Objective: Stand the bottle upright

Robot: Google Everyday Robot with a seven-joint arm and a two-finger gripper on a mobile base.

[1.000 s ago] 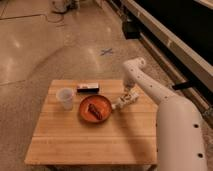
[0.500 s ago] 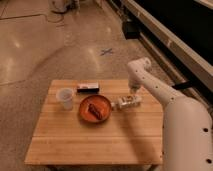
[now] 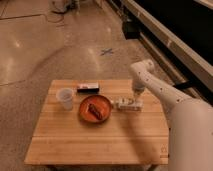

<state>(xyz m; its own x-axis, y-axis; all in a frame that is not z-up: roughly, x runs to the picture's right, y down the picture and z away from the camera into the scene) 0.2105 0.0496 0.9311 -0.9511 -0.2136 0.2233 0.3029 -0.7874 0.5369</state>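
Observation:
The bottle (image 3: 127,104), small and whitish, lies on its side on the wooden table (image 3: 100,140), just right of the orange plate (image 3: 85,113), with its long axis running left to right. My gripper (image 3: 135,95) is shut and hangs at the end of the white arm, directly over the bottle's right end. Whether it touches the bottle I cannot tell.
The orange plate holds a reddish piece of food (image 3: 95,109). A translucent plastic cup (image 3: 65,98) stands left of the plate, and a flat dark-and-white box (image 3: 88,88) lies behind it. The white arm (image 3: 170,97) reaches in from the right over the table's right edge.
The gripper has shifted to the right and a little up, from over the bottle's middle to its right end. The bottle still lies flat in about the same place.

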